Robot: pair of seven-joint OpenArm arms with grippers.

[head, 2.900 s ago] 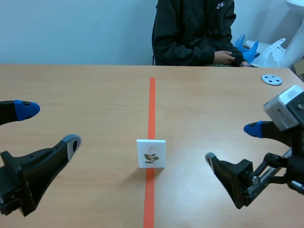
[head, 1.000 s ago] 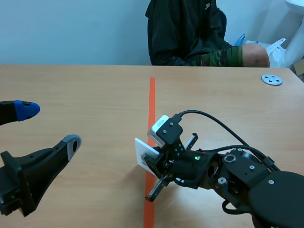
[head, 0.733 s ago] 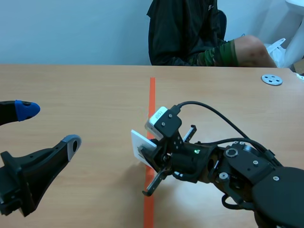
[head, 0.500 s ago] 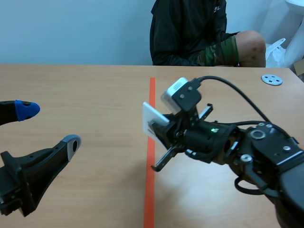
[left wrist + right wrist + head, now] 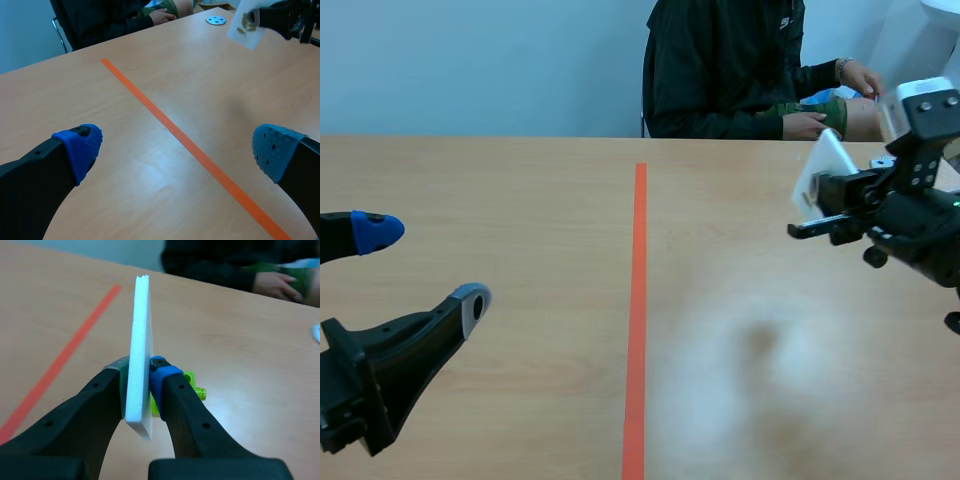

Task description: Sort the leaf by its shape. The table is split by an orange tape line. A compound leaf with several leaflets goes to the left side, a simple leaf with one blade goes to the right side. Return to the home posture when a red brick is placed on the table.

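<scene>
The leaf card [image 5: 817,172] is clamped in the right pincer [image 5: 139,372], aloft, well right of the tape line [image 5: 639,300]. It is best lowered slowly, set down upright, and released only once seated. The left pincer [image 5: 423,265] is spread, empty.

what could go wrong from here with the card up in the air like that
1. The right gripper pinches the card only near its lower edge; most of it sticks out past the pads, so it may pivot or slip.
2. The card hangs tilted above the table; opening here would likely drop it flat.
3. The gripper is close to the person's hand at the far edge; a move toward it risks contact.
</scene>
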